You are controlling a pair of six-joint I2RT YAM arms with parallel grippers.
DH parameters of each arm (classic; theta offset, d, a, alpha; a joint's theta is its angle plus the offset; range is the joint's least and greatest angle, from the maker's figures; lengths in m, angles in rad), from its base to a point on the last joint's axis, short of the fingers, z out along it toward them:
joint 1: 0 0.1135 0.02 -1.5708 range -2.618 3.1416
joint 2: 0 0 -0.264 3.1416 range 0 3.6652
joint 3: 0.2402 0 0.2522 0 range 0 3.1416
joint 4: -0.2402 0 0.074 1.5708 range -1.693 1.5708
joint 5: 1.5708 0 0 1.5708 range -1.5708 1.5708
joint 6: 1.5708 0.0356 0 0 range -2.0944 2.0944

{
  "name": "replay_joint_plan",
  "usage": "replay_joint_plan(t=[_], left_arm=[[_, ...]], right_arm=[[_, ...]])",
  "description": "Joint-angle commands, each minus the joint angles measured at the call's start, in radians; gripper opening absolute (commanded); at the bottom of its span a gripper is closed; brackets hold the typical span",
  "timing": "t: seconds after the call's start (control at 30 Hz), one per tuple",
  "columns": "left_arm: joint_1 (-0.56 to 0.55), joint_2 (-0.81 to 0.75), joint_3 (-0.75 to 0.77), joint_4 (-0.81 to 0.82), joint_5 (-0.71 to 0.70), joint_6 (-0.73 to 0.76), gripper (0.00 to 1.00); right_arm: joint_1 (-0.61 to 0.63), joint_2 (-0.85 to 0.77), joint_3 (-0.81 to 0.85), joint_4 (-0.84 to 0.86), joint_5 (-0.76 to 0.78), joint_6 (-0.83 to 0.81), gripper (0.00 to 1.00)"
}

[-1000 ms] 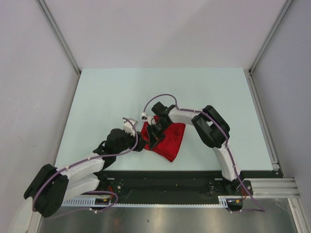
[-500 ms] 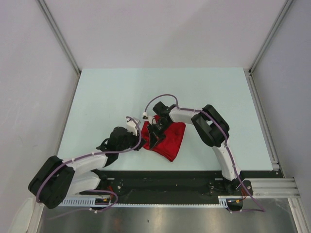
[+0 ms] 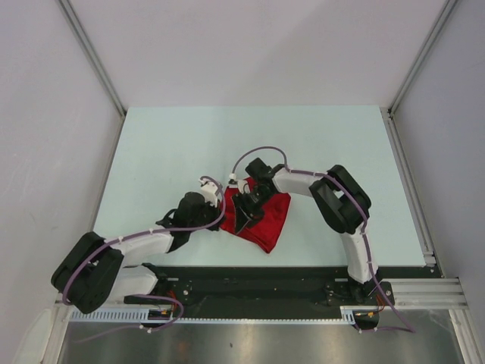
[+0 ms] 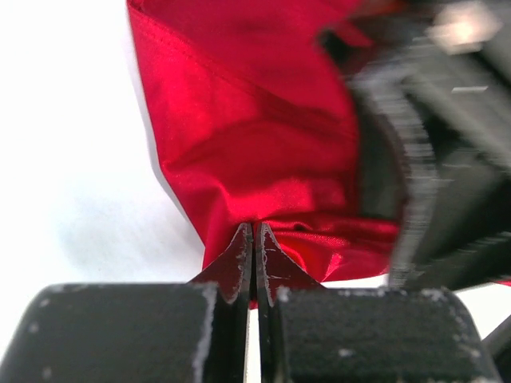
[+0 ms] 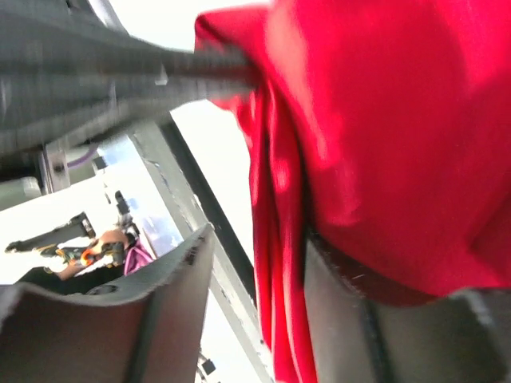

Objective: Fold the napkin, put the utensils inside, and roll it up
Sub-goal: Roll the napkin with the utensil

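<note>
Clamping, left wrist view: left gripper (image 4: 254,231) jaws pressed fully together on a pinched edge of the napkin (image 4: 255,144).
Cloth, same view: bright red, glossy, creased; right part behind a blurred dark shape (image 4: 431,159).
Jaws, right wrist view: right gripper (image 5: 259,239) fingers moderately apart, a hanging fold between them, lying against one finger, not squeezed.
Top external view: napkin a compact patch on the pale table (image 3: 167,152) near the front edge, both grippers at its left side; fingertips too small to judge.

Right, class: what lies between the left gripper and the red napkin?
Nothing lies between them. The left wrist view shows the left gripper with its jaws shut on a fold of the napkin.
</note>
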Motion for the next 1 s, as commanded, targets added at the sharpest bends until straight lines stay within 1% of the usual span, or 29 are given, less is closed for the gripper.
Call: replay_joint_plan(t=[0.0,0.03,0.1,0.23,0.27,0.43,0.47,0.63,0.73,0.77,0.93,0.97], left_arm=[[0.012,0.019,0.046,-0.031,-0.032,-0.019,0.0],[0.012,0.023,0.048,-0.031,-0.023,-0.021,0.0],[0.015,0.031,0.053,-0.028,-0.014,-0.027,0.0],[0.021,0.056,0.068,-0.036,0.002,-0.03,0.0],[0.023,0.059,0.074,-0.039,0.005,-0.03,0.0],[0.033,0.082,0.085,-0.045,0.028,-0.035,0.0],[0.035,0.088,0.083,-0.045,0.032,-0.036,0.0],[0.043,0.099,0.085,-0.045,0.045,-0.038,0.0],[0.044,0.1,0.088,-0.054,0.045,-0.038,0.0],[0.046,0.099,0.088,-0.057,0.045,-0.038,0.0],[0.049,0.086,0.088,-0.076,0.034,-0.035,0.0],[0.049,0.085,0.088,-0.077,0.034,-0.033,0.0]], right_arm=[[-0.033,-0.135,-0.111,0.043,0.096,-0.008,0.56],[-0.034,-0.192,-0.136,0.06,0.108,-0.008,0.57],[-0.027,-0.247,-0.184,0.095,0.169,-0.014,0.6],[0.003,-0.38,-0.295,0.138,0.281,-0.031,0.61],[0.011,-0.398,-0.308,0.141,0.333,-0.034,0.61],[0.081,-0.468,-0.368,0.156,0.482,-0.038,0.61],[0.094,-0.483,-0.378,0.158,0.533,-0.04,0.61],[0.157,-0.49,-0.397,0.164,0.679,-0.049,0.61],[0.169,-0.473,-0.397,0.156,0.731,-0.051,0.57],[0.17,-0.47,-0.394,0.147,0.733,-0.049,0.53],[0.163,-0.468,-0.383,0.117,0.728,-0.052,0.45],[0.161,-0.471,-0.383,0.111,0.723,-0.054,0.42]])
